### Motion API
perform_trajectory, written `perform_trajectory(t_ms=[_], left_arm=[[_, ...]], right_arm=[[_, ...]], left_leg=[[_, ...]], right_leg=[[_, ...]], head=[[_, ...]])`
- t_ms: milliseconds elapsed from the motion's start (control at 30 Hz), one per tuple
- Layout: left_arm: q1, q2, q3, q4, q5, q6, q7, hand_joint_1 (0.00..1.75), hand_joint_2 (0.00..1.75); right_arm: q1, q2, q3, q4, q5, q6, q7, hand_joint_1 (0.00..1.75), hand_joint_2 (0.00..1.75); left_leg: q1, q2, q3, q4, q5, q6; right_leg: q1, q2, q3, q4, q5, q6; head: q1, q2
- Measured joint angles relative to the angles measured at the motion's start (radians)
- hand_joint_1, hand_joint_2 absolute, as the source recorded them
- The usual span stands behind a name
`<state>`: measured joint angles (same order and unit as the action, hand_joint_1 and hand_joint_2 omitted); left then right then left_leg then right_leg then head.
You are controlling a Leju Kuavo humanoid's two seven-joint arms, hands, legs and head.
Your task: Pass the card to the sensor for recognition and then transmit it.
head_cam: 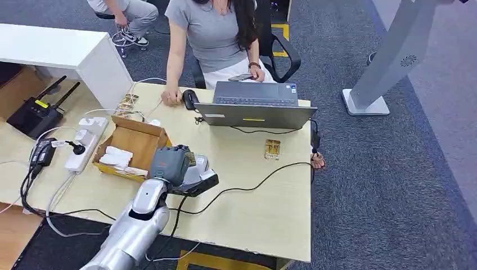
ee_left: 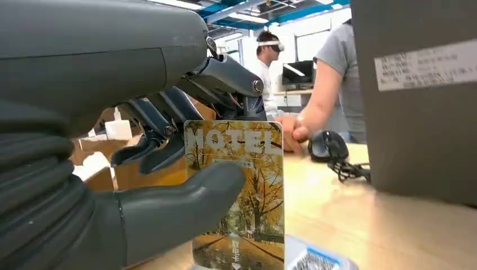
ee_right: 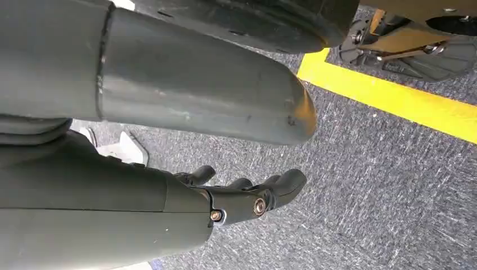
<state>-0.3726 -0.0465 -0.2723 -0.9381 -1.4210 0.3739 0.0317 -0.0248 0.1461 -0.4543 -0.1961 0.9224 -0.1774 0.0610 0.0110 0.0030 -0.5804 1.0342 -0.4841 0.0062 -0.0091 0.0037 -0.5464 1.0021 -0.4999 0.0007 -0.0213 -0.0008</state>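
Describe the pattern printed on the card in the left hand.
The card shows golden-yellow autumn trees along a path under white "HOTEL" lettering, clearest in the left wrist view.

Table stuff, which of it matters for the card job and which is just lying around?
Job:
card, held by left hand
grey-white box by the left hand, the sensor

Lying about:
gold-patterned card near the laptop
laptop
mouse
box
power strip
router
cables

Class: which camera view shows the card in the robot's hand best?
The left wrist view: the card stands upright, its print readable, held by the left hand. From the head view the hand hides it. The right wrist view faces the floor.
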Motion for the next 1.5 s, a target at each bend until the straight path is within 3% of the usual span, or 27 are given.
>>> perform_trajectory(t_ms=[300,567,933,1300,1500], left_arm=[[-0.013,-0.016,-0.012,0.065,-0.008,0.015,0.010,1.75,1.75],[-0.042,-0.006,-0.012,0.062,0.016,0.035,0.010,1.75,1.75],[-0.340,0.086,0.001,0.011,0.007,0.014,0.013,1.75,1.75],[-0.544,0.093,0.001,0.155,-0.073,-0.018,0.073,1.75,1.75],[-0.571,0.090,0.001,0.194,-0.080,-0.015,0.082,1.75,1.75]], right_arm=[[0.000,0.006,0.000,0.000,0.007,0.004,0.001,0.00,0.00],[0.000,0.006,0.000,0.000,0.020,0.006,0.001,0.00,0.00],[-0.001,0.006,0.000,0.000,0.060,0.017,0.000,0.00,0.00],[-0.005,0.006,0.006,0.000,0.080,0.023,0.005,0.00,0.00],[-0.005,0.006,0.006,0.000,0.082,0.023,0.006,0.00,0.00]], left_leg=[[0.000,0.000,0.000,0.000,0.000,0.000],[0.000,0.000,0.000,0.000,0.002,0.000],[0.000,-0.002,-0.001,0.000,0.004,-0.001],[0.000,-0.002,-0.001,0.000,0.004,-0.001],[0.000,-0.002,-0.001,0.000,0.004,-0.001]], right_leg=[[0.000,0.000,0.001,0.000,0.000,0.000],[0.000,0.000,0.000,0.000,0.001,-0.001],[0.001,-0.002,0.000,0.001,0.003,-0.002],[0.001,-0.002,-0.001,0.001,0.003,-0.002],[0.001,-0.001,-0.001,0.001,0.003,-0.002]], head=[[0.000,0.000],[0.000,0.000],[0.000,0.000],[0.000,0.000],[0.000,0.000]])
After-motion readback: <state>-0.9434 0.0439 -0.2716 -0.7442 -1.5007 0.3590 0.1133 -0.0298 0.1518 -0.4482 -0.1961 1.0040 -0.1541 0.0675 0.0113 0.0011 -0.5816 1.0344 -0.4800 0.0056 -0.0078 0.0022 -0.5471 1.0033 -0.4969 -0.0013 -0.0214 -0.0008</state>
